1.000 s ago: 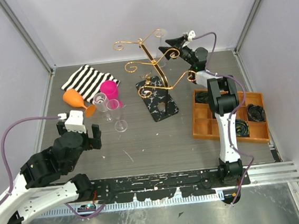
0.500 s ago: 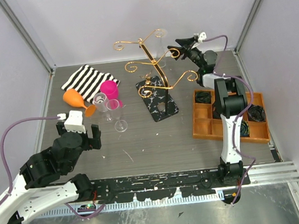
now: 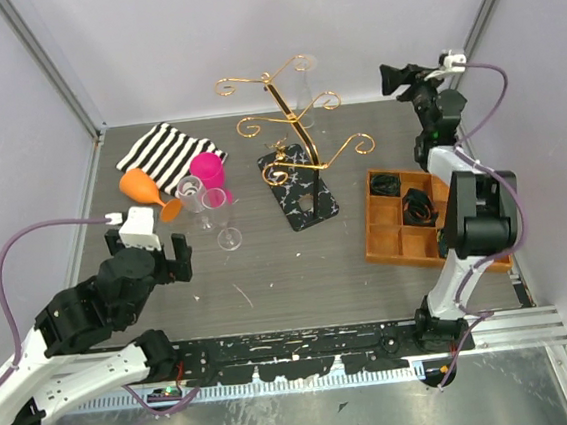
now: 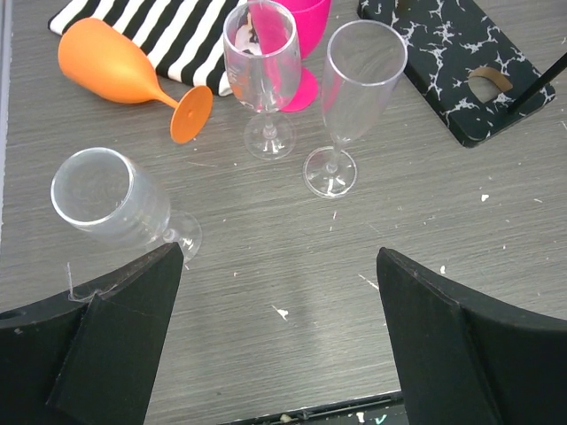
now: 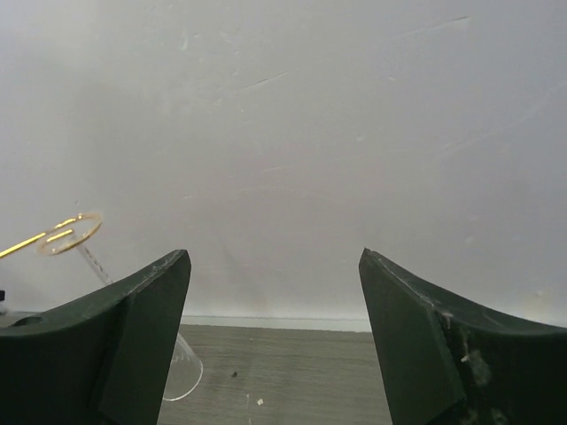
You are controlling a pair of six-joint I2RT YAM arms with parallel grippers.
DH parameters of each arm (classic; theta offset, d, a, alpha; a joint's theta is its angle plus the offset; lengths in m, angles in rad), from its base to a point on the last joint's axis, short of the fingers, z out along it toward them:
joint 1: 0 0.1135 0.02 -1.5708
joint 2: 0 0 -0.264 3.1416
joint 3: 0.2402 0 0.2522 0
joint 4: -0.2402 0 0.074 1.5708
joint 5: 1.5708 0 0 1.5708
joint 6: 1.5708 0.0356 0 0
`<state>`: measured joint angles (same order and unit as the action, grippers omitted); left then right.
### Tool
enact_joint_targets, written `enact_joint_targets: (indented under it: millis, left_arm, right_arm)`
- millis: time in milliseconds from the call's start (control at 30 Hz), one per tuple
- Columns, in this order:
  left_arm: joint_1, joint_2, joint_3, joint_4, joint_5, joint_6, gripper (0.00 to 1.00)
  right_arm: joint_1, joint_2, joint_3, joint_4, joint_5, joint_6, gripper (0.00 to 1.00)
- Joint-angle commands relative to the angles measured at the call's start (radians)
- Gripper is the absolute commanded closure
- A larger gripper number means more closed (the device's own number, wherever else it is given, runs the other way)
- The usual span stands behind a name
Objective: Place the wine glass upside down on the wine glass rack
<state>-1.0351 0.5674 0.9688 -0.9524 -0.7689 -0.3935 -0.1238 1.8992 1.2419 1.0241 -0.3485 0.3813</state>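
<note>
**A:** Materials first, please.

**B:** Thin gold wire forms the wine glass rack (image 3: pixel 294 131). Its arms end in curled spirals, and it stands on a flat black slab veined with white. The wine glass (image 5: pixel 182 370) is clear and hangs upside down from the top right spiral, stem dropping from the curl and bowl below.

**A:** And the grippers?

**B:** The right gripper (image 5: pixel 273 257) is up by the pale back wall (image 5: pixel 283 106), well apart from the rack, its jaws parted with nothing between them. The left gripper (image 4: pixel 279 257) hangs over the grey wood-grain table (image 4: pixel 266 292), its jaws spread wide and holding nothing.

**A:** Room to move?

**B:** Open tabletop lies between the rack's slab and the orange tray (image 3: pixel 372 244). Left of the rack it is crowded:
- a striped cloth (image 4: pixel 182 31)
- an orange goblet (image 4: pixel 111 64) on its side
- a pink cup (image 3: pixel 206 168)
- a standing flute (image 4: pixel 359 75)
- an upright clear glass (image 4: pixel 261 57)
- another upright clear glass (image 4: pixel 111 199) near the left finger

**A:** Anything hard to read?

**B:** From above, the hung glass nearly vanishes against the wall. From the right wrist, a finger hides part of its bowl. The tray's contents are only dark tangles.
</note>
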Motion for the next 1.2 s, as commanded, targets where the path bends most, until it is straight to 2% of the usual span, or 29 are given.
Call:
enact_joint_targets:
  millis: [0, 133, 267, 567, 733, 867, 1167]
  left_arm:
    - [-0.002, 0.047, 0.078, -0.051, -0.024, -0.062, 0.02]
    - [-0.003, 0.086, 0.106, -0.099, -0.031, -0.099, 0.02]
    - [-0.002, 0.108, 0.134, -0.139, 0.004, -0.13, 0.02]
    - [-0.003, 0.133, 0.157, -0.205, 0.143, -0.213, 0.02]
    - [-0.003, 0.215, 0.181, -0.303, 0.141, -0.345, 0.02]
    - [-0.003, 0.266, 0.191, -0.326, 0.127, -0.408, 0.02]
    - [-0.002, 0.284, 0.207, -0.218, 0.117, -0.278, 0.02]
  right_arm:
    - [0.01, -0.217, -0.06, -0.261, 0.239, 0.009, 0.16]
    - [0.01, -0.364, -0.102, -0.494, 0.309, -0.003, 0.1]
    - [0.01, -0.514, -0.136, -0.741, 0.361, 0.012, 0.0]
    - [0.01, -0.706, 0.004, -1.428, 0.442, 0.078, 0.0]
    - [0.01, -0.82, -0.003, -1.571, 0.291, 0.067, 0.0]
    - [0.01, -0.947, -0.123, -1.552, 0.153, 0.096, 0.0]
    - [0.01, -1.123, -0.282, -1.6, 0.01, -0.019, 0.0]
